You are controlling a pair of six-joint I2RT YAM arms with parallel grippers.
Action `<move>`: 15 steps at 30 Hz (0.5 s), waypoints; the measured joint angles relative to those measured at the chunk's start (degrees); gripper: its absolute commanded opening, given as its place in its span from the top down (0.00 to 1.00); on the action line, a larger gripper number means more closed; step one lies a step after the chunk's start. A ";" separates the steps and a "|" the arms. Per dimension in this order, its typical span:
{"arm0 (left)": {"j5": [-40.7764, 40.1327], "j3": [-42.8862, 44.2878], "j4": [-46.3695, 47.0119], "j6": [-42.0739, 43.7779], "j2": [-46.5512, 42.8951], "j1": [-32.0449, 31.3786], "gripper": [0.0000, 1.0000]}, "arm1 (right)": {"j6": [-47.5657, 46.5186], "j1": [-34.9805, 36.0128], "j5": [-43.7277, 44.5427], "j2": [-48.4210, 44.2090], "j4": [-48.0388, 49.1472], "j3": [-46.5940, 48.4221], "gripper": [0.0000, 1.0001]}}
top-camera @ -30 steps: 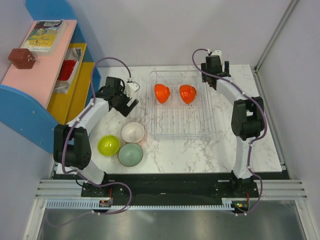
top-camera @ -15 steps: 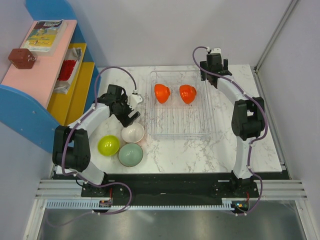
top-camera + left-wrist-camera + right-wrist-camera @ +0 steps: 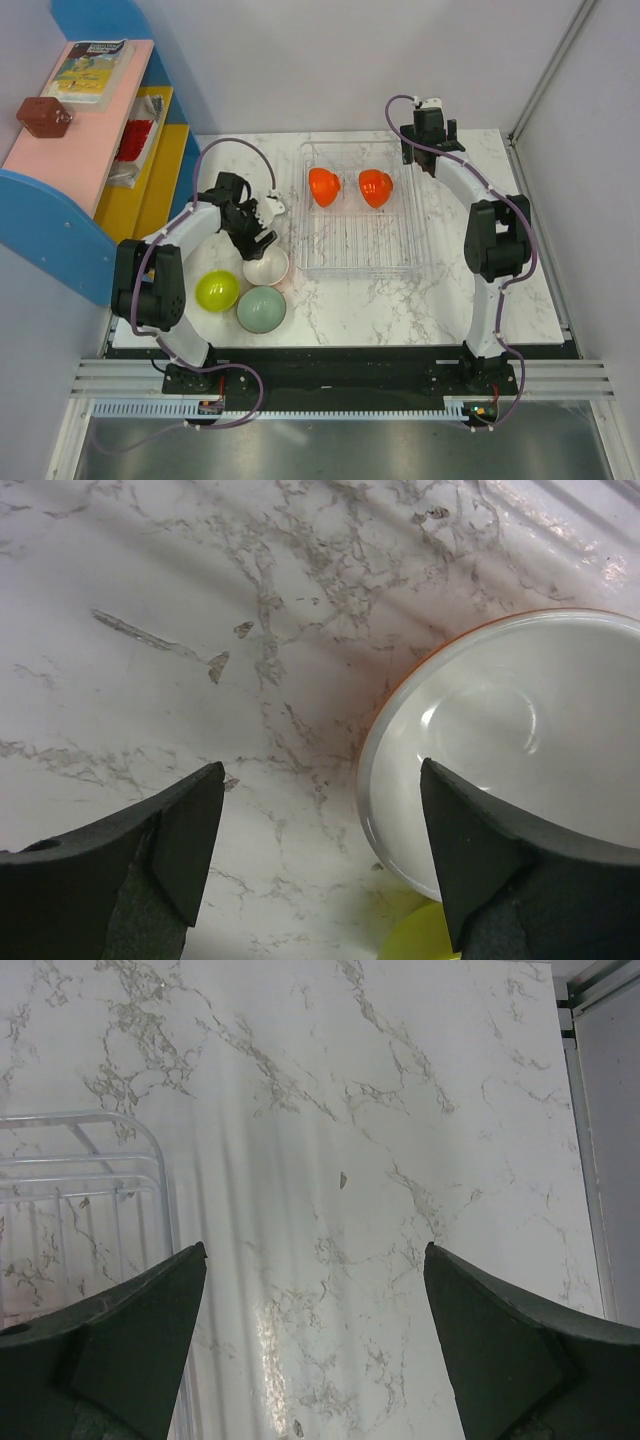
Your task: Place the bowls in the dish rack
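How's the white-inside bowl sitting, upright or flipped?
Upright: the white-inside bowl shows its open, empty white interior facing up, on the table outside the dish rack.

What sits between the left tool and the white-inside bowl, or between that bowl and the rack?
Nothing visible. The left tool hangs open, straddling the white-inside bowl at its rim; only bare marble lies between the bowl and the dish rack.

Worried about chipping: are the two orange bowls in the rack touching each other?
Apart. The top view shows bare rack between the left orange bowl and the right orange bowl.
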 measured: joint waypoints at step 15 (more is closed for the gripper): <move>5.81 3.69 -6.05 2.38 5.97 0.72 0.98 | -0.31 0.22 0.15 -2.49 -0.98 -0.83 0.03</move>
